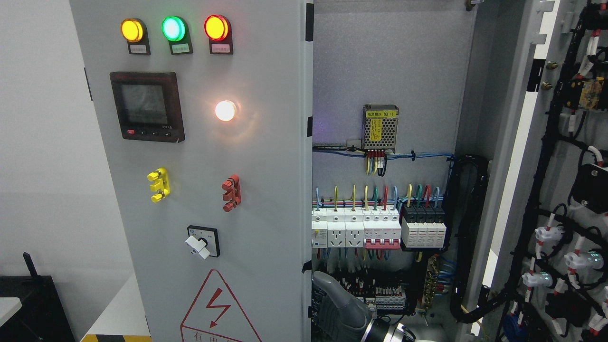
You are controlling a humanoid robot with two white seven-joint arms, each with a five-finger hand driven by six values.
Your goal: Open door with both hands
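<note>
White wall (42,142) fills the left of the frame. Beside it stands a gray cabinet; its right door (560,190) hangs wide open at the right edge, and the left door (266,180) is ajar. One hand (339,304) shows at the bottom middle, touching the left door's edge; I cannot tell its grip.

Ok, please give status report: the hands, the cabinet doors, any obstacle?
One hand low by left door edge, side and fingers unclear. Right door swung open, wiring exposed. Left door ajar. Nothing in the way.

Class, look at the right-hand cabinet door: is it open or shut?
Open. The right door is swung out, baring its wired inner face and the breakers inside.
</note>
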